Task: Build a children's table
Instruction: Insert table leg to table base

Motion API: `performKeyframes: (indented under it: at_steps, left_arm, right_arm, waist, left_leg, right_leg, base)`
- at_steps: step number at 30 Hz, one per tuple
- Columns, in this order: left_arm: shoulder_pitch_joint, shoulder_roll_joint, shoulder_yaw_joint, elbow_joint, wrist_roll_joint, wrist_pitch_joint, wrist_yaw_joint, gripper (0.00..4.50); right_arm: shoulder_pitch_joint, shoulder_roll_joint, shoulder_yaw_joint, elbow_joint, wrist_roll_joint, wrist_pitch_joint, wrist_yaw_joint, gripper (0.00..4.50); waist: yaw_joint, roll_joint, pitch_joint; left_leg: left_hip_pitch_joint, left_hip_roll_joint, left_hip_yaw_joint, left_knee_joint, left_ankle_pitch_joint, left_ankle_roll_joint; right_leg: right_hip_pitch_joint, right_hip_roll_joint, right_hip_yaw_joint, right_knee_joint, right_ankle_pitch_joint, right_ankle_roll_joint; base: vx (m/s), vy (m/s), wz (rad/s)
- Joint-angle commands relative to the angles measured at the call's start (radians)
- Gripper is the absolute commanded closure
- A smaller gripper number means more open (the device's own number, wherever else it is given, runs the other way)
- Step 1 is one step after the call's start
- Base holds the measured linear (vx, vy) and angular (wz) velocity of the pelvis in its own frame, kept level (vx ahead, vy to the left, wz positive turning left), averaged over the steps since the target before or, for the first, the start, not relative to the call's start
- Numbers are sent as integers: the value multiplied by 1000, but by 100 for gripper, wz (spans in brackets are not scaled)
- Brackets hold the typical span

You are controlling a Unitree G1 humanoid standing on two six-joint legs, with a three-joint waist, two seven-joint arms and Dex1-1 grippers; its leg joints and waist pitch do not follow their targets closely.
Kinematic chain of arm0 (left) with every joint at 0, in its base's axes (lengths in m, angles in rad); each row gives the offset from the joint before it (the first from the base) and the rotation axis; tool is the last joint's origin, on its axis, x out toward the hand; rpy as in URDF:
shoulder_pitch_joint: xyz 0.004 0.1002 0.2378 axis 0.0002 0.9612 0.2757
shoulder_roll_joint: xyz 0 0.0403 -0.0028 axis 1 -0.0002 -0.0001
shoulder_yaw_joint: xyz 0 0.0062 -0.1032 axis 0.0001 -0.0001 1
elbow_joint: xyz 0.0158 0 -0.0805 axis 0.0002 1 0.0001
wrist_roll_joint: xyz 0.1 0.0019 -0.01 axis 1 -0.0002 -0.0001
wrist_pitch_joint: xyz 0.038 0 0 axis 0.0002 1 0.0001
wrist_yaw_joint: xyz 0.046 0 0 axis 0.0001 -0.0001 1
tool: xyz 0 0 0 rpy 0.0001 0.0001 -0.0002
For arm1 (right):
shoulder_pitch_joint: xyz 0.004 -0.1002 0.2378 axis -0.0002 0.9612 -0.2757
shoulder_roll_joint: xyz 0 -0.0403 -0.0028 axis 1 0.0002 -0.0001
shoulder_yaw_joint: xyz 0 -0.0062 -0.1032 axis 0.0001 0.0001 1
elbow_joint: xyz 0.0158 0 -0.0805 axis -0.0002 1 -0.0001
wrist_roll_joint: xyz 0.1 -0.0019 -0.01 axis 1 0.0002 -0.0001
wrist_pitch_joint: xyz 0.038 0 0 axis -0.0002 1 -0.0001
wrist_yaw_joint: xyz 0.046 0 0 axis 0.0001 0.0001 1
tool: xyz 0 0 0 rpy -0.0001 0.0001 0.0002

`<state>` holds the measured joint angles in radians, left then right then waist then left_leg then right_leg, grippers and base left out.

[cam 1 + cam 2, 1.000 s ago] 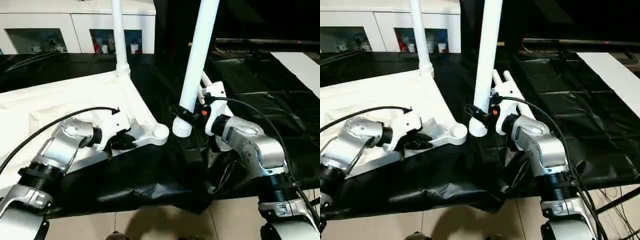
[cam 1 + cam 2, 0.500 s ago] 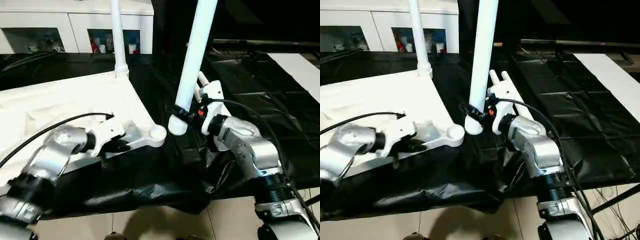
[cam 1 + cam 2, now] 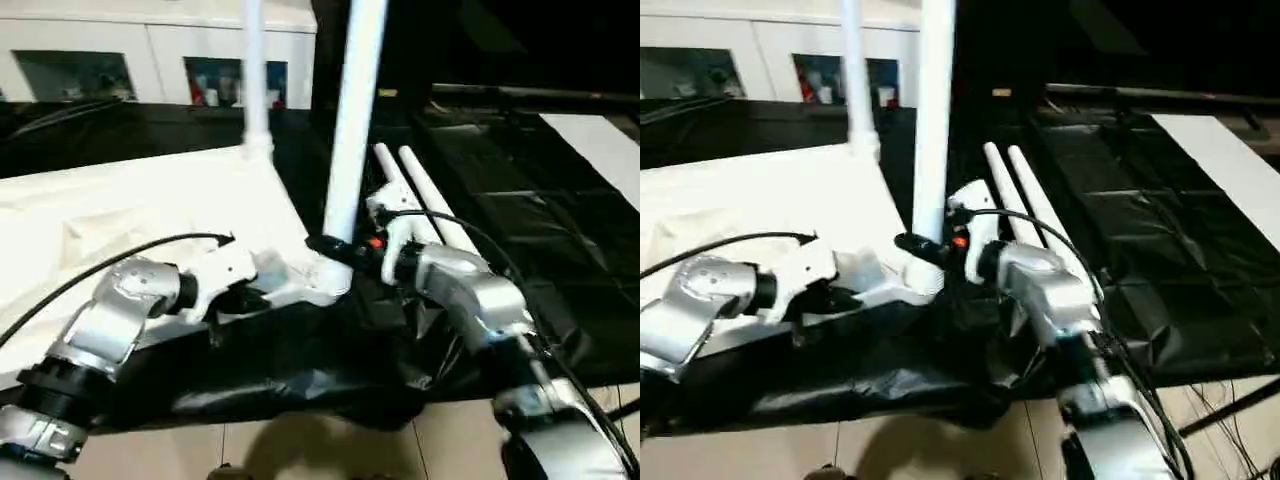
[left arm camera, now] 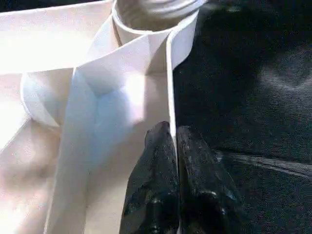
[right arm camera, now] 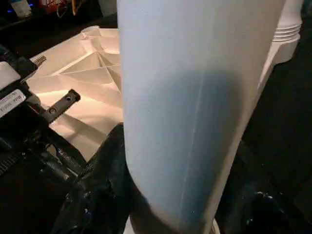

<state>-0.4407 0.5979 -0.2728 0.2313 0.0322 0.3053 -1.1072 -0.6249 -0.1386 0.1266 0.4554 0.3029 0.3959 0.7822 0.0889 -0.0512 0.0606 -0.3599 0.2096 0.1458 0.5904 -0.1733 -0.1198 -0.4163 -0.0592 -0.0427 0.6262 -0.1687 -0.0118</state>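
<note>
- Two grippers share the work: left gripper (image 4: 174,183), fingers pinched on the white ribbed plastic tabletop's (image 3: 120,200) rim at centre frame, steadies it.
- Right gripper (image 3: 335,247) clamps the long white tapered tube leg (image 3: 352,120) upright over the near corner socket (image 3: 325,280), apparently to seat it.

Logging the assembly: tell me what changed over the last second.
The right gripper carried its leg sideways from beside the tabletop onto the near corner socket. The left gripper closed on the tabletop's rim. The far leg stayed standing; two spare legs lie untouched.
</note>
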Motion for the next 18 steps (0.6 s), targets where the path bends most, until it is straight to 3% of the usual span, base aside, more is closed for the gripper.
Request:
performKeyframes:
  at_steps: [1, 3, 18]
  left_arm:
    - [-5, -9, -24, -26, -7, -10, -13, 450]
    - [-7, -9, -21, -24, -9, -7, -11, 450]
    - [-16, -11, -5, -5, -7, -14, 8, 450]
  right_arm:
    - [-22, 1, -7, 46, -17, -27, -4, 266]
    - [-34, 8, -3, 76, -24, -42, -5, 266]
    - [-43, 32, -55, 256, -5, -147, 36, 266]
  waist:
    - [-8, 11, -69]
    - [-8, 5, -69]
    - [-8, 11, -71]
  left_leg:
    - [5, 8, 17, -72, -214, -12]
    - [5, 8, 18, -72, -213, -10]
    - [6, 9, 17, -72, -219, -9]
  right_leg:
    - [52, -59, 37, -70, -252, -175]
    - [52, -59, 37, -71, -255, -174]
    - [52, -59, 37, -69, -234, -186]
  base:
    - [0, 0, 0]
    - [0, 0, 0]
    - [0, 0, 0]
